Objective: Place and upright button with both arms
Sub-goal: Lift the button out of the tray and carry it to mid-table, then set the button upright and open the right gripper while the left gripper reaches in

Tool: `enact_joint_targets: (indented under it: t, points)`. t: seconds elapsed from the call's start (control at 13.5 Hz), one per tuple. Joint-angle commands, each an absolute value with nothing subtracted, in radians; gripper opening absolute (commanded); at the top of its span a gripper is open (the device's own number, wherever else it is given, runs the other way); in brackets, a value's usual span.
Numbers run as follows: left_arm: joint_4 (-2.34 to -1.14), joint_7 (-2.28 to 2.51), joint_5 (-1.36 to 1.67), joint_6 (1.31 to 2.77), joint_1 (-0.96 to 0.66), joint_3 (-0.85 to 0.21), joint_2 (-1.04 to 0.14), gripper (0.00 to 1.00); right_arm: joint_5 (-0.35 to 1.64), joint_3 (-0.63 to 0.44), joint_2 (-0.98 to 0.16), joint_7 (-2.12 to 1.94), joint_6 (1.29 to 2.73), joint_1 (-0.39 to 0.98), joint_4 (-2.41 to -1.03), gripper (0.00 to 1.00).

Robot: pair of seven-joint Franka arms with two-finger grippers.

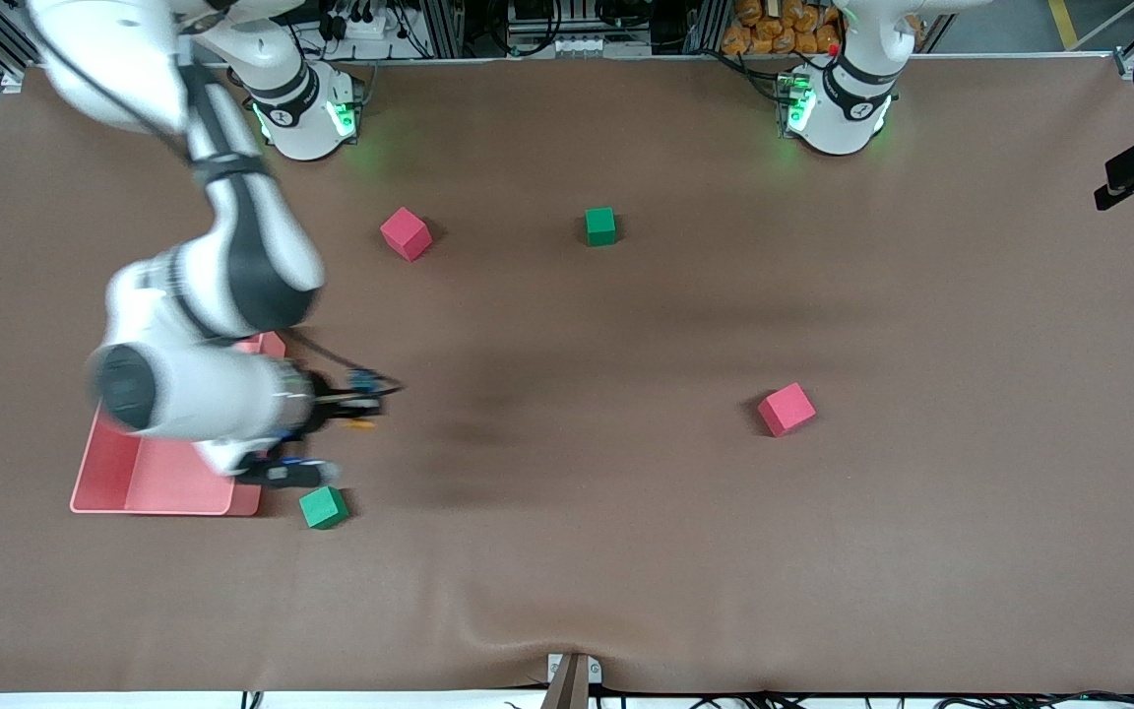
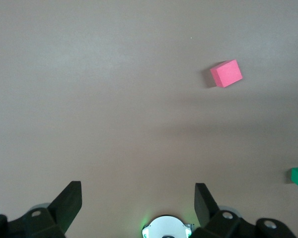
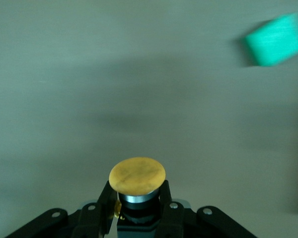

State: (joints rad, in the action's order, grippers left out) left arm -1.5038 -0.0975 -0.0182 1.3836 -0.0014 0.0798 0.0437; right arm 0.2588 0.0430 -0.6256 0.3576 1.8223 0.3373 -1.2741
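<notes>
The button [image 3: 137,175], a round orange cap on a short dark body, sits between the fingers [image 3: 108,198] of my right gripper [image 3: 137,191], which is shut on it. In the front view the right gripper [image 1: 360,404] hangs low over the table beside the pink tray [image 1: 154,478], and only a speck of the button's orange [image 1: 362,424] shows there. My left gripper [image 2: 137,193] is open and empty, held high over bare table near its own base [image 1: 838,108]. The left gripper shows at the far right edge of the front view.
A green cube [image 1: 323,507] lies just nearer the front camera than the right gripper and also shows as the green cube [image 3: 277,38]. A pink cube [image 1: 406,233] and a green cube [image 1: 599,225] lie nearer the bases. Another pink cube [image 1: 787,409] lies toward the left arm's end.
</notes>
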Motion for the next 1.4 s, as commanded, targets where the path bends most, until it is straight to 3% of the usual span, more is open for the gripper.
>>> enact_joint_targets:
  t: [0.0,0.59,0.89,0.96,1.03,1.33]
  points:
    - [-1.509,-0.117,-0.021,1.370,0.002,0.077,0.049,1.00,0.267,0.041,-0.712,0.533,1.961,0.481,-1.236,0.00]
    - [-1.542,-0.117,-0.020,1.373,-0.003,0.071,0.048,1.00,0.204,0.040,-0.896,0.647,2.233,0.731,-1.235,0.00]
    - [-1.549,-0.115,-0.020,1.374,-0.015,0.068,0.023,1.00,0.183,0.041,-0.960,0.660,2.293,0.767,-1.236,0.00]
    - [-1.551,-0.115,-0.021,1.374,-0.023,0.063,0.009,1.00,0.184,0.041,-0.963,0.661,2.293,0.767,-1.236,0.06]
    - [-1.546,-0.115,-0.021,1.376,-0.026,0.057,-0.021,1.00,0.186,0.043,-0.962,0.663,2.290,0.764,-1.235,0.99]
    - [-1.536,-0.133,-0.014,1.379,-0.012,0.037,-0.116,1.00,0.193,0.048,-0.905,0.710,2.237,0.713,-1.189,1.00]
